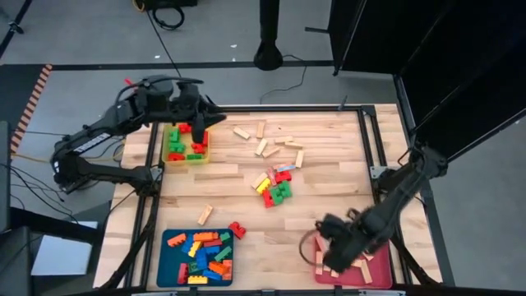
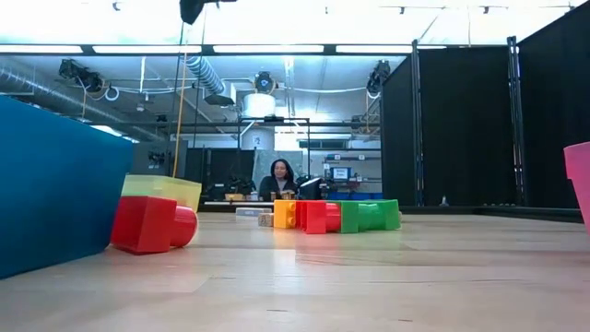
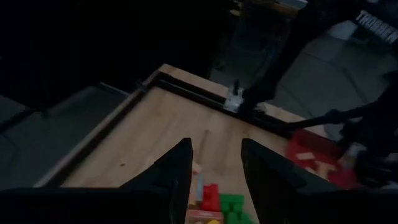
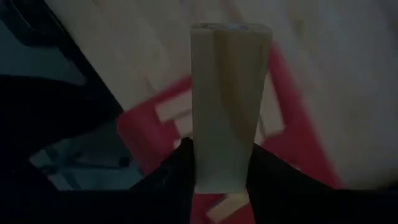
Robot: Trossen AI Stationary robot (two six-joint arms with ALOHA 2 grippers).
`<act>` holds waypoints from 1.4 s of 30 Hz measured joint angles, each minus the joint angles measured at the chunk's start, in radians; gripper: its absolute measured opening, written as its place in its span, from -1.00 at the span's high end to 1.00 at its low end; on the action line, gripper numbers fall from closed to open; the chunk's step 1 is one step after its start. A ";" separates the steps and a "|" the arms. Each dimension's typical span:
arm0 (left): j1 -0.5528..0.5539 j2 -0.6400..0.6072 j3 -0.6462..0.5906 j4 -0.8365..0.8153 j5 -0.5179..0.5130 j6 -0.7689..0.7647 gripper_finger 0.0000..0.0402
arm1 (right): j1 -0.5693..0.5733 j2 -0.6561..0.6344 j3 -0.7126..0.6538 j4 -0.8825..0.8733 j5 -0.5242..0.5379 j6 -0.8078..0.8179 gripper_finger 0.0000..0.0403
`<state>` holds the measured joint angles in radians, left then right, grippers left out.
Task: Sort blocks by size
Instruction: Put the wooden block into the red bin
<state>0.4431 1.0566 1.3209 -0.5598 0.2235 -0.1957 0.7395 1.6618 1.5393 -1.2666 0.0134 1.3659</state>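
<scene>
At the near right corner of the bench, the right gripper (image 1: 335, 243) hovers over the pink tray (image 1: 374, 275) with its fingers clamped on a pale wooden bar (image 4: 227, 102) — the right wrist view shows the bar standing out between the two fingers, the tray and the bars already in it lying below. The step in hand looks like dropping this bar in with its kind. To do it well, the gripper should be centred over the tray rather than its rim, come low before letting go so the bar does not bounce out, and lay it flat beside the others rather than on end.

At the near left corner sits the blue tray (image 1: 168, 263), filled with mixed studded bricks, and a red brick (image 1: 237, 229) lies just beside it on the bare wood. Mid-bench, a small cluster of red, green and yellow bricks (image 1: 275, 186) waits unsorted, with loose wooden bars (image 1: 265, 146) scattered beyond it toward the far edge.

At the far left corner, the left gripper (image 1: 200, 131) hangs over the yellow tray (image 1: 168, 158) of green and red bricks — its fingers stand apart with nothing between them, so that arm seems free for the next brick from the cluster.
</scene>
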 joint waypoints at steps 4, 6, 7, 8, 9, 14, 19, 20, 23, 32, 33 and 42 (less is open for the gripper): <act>0.000 0.031 0.000 0.029 0.063 -0.021 0.28 | 0.088 0.084 -0.001 -0.006 -0.039 0.075 0.40; -0.005 0.038 0.000 0.046 0.085 -0.021 0.28 | 0.110 0.129 -0.001 -0.007 -0.049 0.067 0.40; -0.008 0.040 0.000 0.048 0.089 -0.021 0.28 | 0.116 0.154 -0.001 -0.006 -0.058 0.058 0.40; -0.012 0.043 0.000 0.053 0.091 -0.020 0.28 | 0.119 0.179 -0.001 -0.006 -0.064 0.050 0.40; -0.018 0.043 0.000 0.058 0.093 -0.020 0.28 | 0.121 0.204 -0.001 -0.005 -0.071 0.044 0.38; -0.042 0.040 -0.001 0.085 0.105 -0.045 0.28 | 0.105 0.268 -0.001 -0.003 -0.110 -0.010 -0.18; -0.067 0.033 -0.001 0.105 0.139 -0.052 0.28 | 0.088 0.250 -0.001 -0.089 -0.041 -0.004 -0.50; -0.073 0.034 -0.001 0.104 0.139 -0.052 0.28 | 0.082 0.238 -0.001 -0.113 -0.020 0.000 -0.51; -0.097 0.035 -0.001 0.115 0.139 -0.049 0.28 | 0.061 0.175 -0.001 -0.193 0.087 0.006 -0.48; -0.153 0.035 -0.001 0.175 0.127 -0.046 0.28 | -0.311 0.011 0.000 -0.289 0.542 -0.219 -0.32; -0.153 0.035 -0.001 0.175 0.123 -0.047 0.28 | -0.372 0.008 0.000 -0.276 0.555 -0.285 -0.32; -0.154 0.035 -0.001 0.175 0.064 -0.044 0.28 | -0.896 0.004 -0.004 0.113 0.436 -1.208 -0.36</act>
<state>0.2886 1.0912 1.3197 -0.3851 0.2878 -0.2401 -0.1568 1.6661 1.5350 -1.1538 0.4498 0.1581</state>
